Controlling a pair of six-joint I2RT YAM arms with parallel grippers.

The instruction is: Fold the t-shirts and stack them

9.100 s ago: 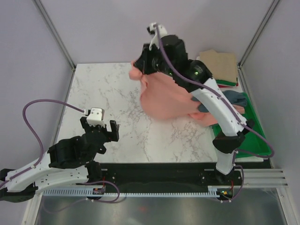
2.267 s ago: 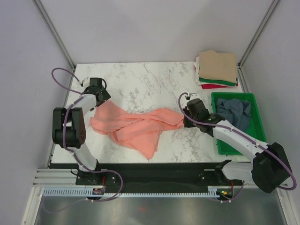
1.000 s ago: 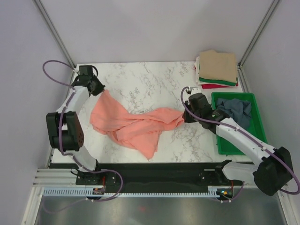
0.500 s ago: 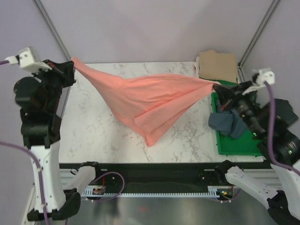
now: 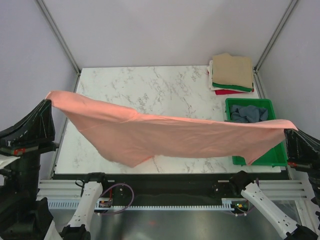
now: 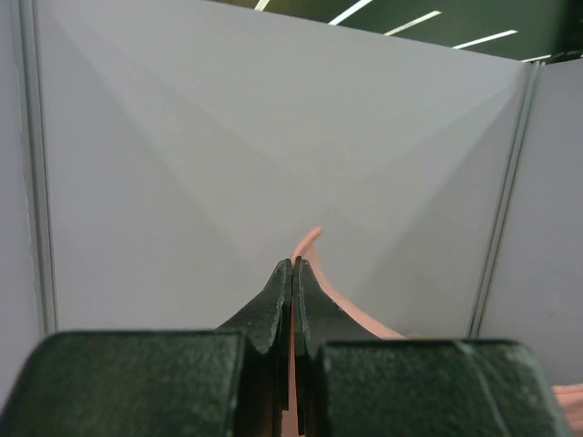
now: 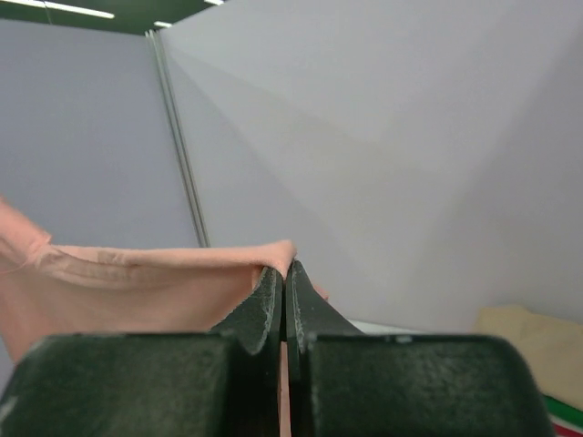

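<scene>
Stretching a pink shirt [image 5: 170, 135] above the table [image 5: 150, 85], left gripper [image 6: 291, 273] and right gripper [image 7: 283, 275] pinch its ends. That should flatten it for folding.

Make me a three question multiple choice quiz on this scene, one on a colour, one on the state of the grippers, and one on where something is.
1. What colour is the top t-shirt of the folded stack? A tan, B red, C black.
2. How do the left gripper and right gripper stand? A both open, B only the left shut, C both shut on the salmon-pink t-shirt.
3. Where is the blue-grey t-shirt? A on the folded stack, B in the green tray, C in the left gripper.
Answers: 1 A, tan cloth lies uppermost. 2 C, each wrist view shows fingers pinched on pink cloth. 3 B, it is bunched inside the tray's walls.
</scene>
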